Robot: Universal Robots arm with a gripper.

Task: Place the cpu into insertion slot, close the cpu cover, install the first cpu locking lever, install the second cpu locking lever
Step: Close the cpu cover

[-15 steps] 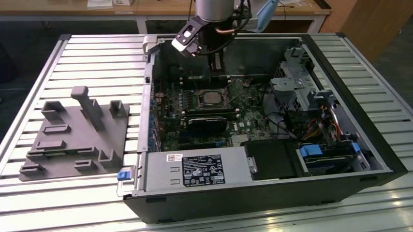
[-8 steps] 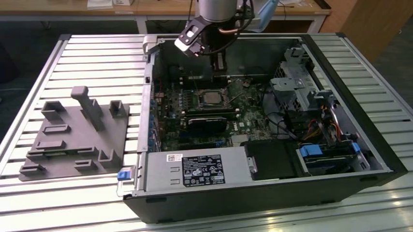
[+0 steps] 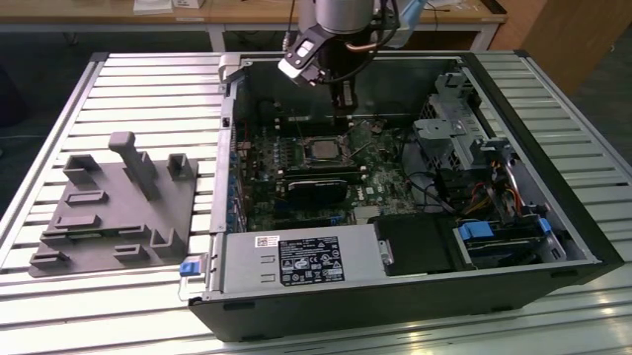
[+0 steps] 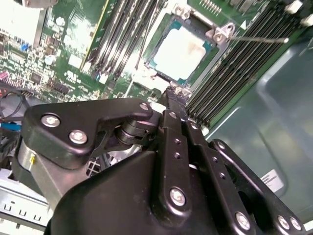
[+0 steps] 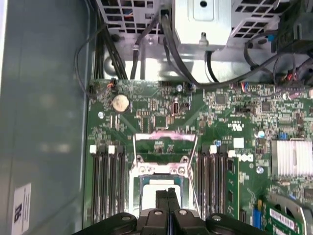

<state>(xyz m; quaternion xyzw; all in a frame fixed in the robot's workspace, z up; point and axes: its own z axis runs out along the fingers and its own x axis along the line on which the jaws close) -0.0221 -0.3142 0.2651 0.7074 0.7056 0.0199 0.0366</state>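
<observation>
1. In the exterior view I see the arm reaching down into the open computer case, which lies on a slatted table. A grey fixture sits on the table at the exterior view's left, well apart from the case.
2. The gripper hangs above the motherboard, near the insertion slot.
3. In both wrist views the gripper's fingers are pressed together, narrow, with just a thin seam between them.
4. The cpu lies flat inside the insertion slot, its dull silver top facing up.
5. The cpu cover is swung open and back from the socket, and I can see green board through its window in the first wrist view.
6. In the second wrist view a thin wire locking lever juts from the socket's corner across the memory slots.
7. The fingertips sit just beside the socket's edge; I cannot tell whether they touch it.
8. A coin battery sits on the board beyond the open cover.
</observation>
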